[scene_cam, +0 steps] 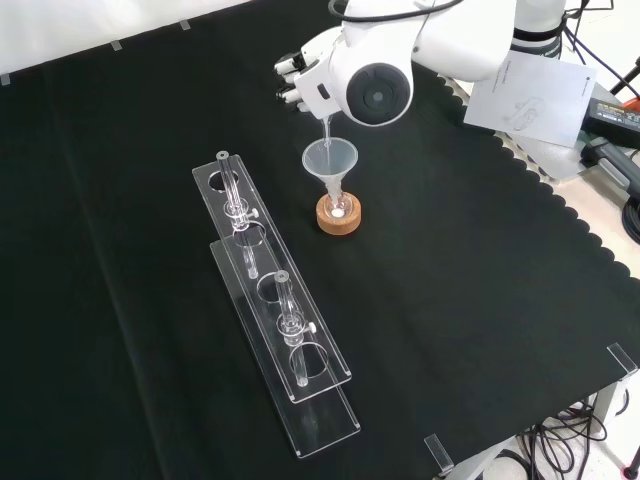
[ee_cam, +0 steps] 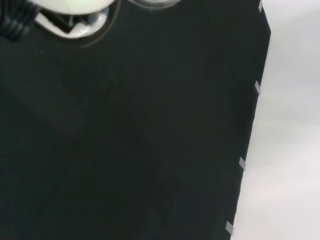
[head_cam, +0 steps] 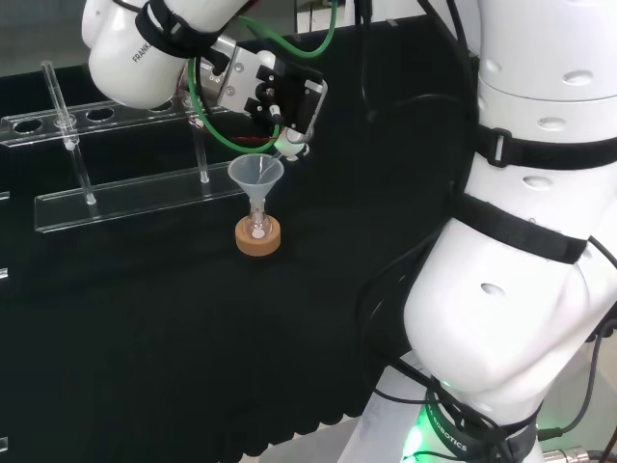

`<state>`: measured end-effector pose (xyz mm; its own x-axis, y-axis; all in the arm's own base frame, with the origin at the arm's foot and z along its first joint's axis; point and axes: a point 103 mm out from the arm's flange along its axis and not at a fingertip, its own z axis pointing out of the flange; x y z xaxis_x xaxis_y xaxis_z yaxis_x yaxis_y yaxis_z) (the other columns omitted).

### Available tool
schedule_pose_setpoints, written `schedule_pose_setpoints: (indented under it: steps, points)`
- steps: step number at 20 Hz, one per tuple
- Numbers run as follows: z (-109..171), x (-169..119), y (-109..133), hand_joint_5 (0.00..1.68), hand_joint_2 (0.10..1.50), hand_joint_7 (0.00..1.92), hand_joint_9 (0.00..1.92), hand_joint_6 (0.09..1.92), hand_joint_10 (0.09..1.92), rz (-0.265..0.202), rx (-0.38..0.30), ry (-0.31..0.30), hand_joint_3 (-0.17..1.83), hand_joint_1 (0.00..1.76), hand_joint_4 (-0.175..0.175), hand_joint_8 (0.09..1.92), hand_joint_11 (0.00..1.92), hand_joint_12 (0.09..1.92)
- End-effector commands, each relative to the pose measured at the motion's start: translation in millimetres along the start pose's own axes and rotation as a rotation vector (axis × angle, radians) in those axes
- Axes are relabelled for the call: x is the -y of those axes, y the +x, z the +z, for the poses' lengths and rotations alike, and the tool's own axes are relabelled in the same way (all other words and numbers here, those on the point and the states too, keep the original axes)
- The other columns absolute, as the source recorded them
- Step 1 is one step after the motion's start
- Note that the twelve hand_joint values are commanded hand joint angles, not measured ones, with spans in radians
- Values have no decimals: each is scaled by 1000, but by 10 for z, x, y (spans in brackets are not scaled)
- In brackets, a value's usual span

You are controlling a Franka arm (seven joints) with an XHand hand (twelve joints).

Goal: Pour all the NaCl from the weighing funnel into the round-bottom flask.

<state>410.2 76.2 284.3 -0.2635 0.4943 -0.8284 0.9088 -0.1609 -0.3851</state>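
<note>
Weighing funnel [scene_cam: 327, 128] tipped over funnel [scene_cam: 330, 160], held by hand [scene_cam: 300, 78]

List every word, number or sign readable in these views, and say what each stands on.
Arm's upper link: dark lettering, partly hidden by a strap, not readable whole.
Arm's base ring: small curved lettering, too small to read.
White sheet: faint print, too small to read.
Funnel, cork ring, rack: no label visible.

Black cloth [ee_cam: 130, 140] spans bench; pale floor [ee_cam: 290, 125] beyond edge; blurred white robot hand [ee_cam: 70, 15] part.
</note>
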Motion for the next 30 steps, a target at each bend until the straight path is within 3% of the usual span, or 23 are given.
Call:
schedule_pose_setpoints:
  steps: [1,30]
  points:
    - [-53,7,20,1232,644,653,993,771,296,9,41,9,709,1115,175,646,865,1023]
    - [-227,63,81,1236,643,642,989,764,288,45,200,25,707,1116,175,648,877,1001]
